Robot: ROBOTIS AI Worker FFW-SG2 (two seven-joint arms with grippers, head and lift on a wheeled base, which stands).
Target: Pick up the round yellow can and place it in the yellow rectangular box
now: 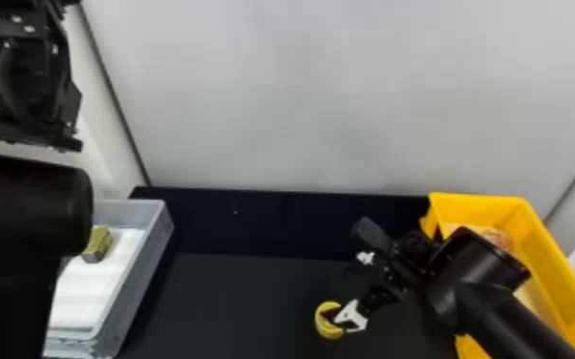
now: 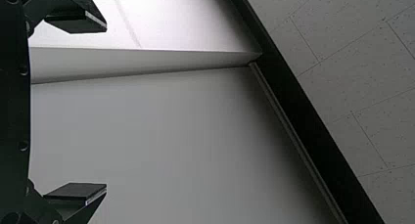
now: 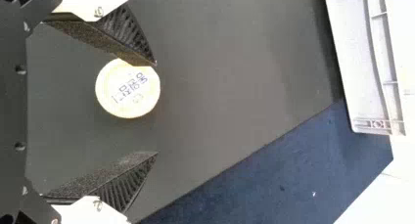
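The round yellow can [image 1: 329, 332] is on the dark table in the head view. My right gripper [image 1: 351, 276] is over the table beside it, one finger overlapping the can's edge. In the right wrist view, the can's pale printed face [image 3: 128, 94] lies between the parted fingers of my right gripper [image 3: 156, 109], nearer one finger; whether they touch, I cannot tell. The yellow rectangular box [image 1: 556, 267] stands at the right, partly behind my right arm. My left gripper [image 1: 28, 86] is raised at the upper left; in the left wrist view my left gripper [image 2: 106, 106] is open and holds nothing.
A grey tray [image 1: 131, 291] stands at the left with a small olive-yellow block [image 1: 97, 242] inside, partly behind my left arm. Some contents show inside the yellow box. A pale wall [image 1: 339, 95] rises behind the table.
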